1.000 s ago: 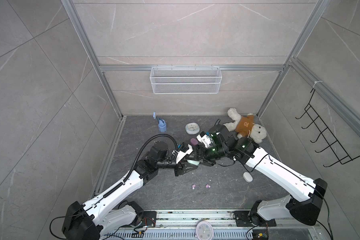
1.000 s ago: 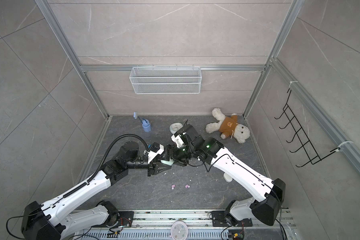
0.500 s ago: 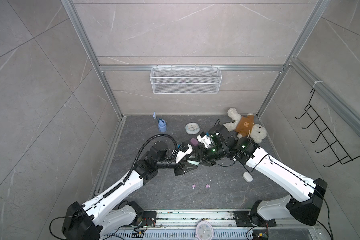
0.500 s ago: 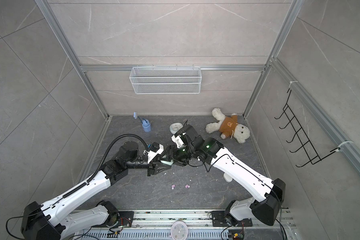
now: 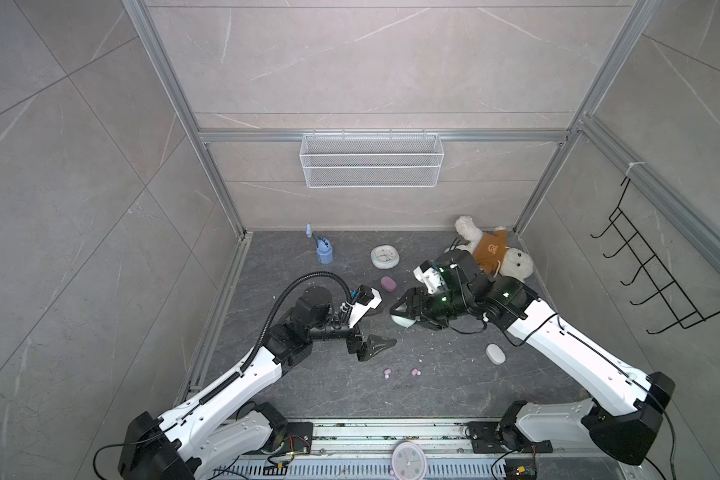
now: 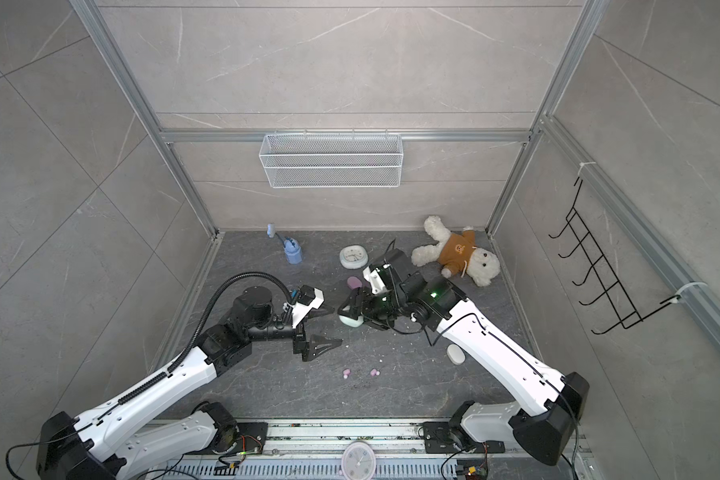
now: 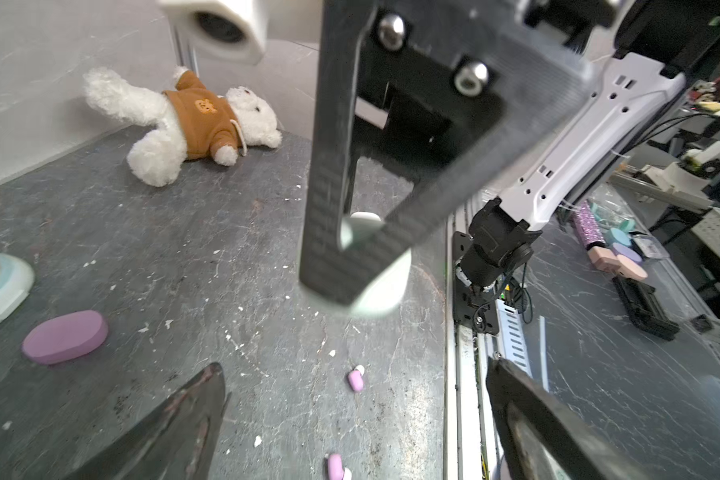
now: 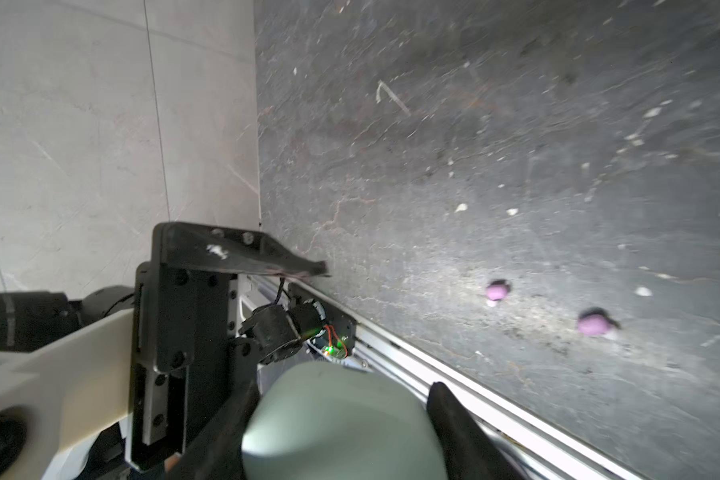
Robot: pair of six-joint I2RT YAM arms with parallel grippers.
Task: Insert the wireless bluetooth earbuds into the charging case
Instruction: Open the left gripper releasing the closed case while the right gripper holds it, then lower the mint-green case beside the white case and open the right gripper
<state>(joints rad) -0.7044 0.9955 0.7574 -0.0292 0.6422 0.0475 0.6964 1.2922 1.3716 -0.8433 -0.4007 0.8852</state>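
Clamping the mint charging case (image 8: 341, 419) between its fingers, the right gripper (image 5: 404, 318) sits near the middle of the table (image 5: 329, 395). Facing it, the left gripper (image 6: 336, 325) is spread wide and holds nothing. Two pink earbuds (image 5: 415, 372) lie loose toward the table's front edge, apart from both grippers. A white case (image 5: 495, 354) rests beside the right arm.

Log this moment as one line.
left pincer: open, empty | right pincer: shut on mint case | pink earbuds: two, loose on tabletop
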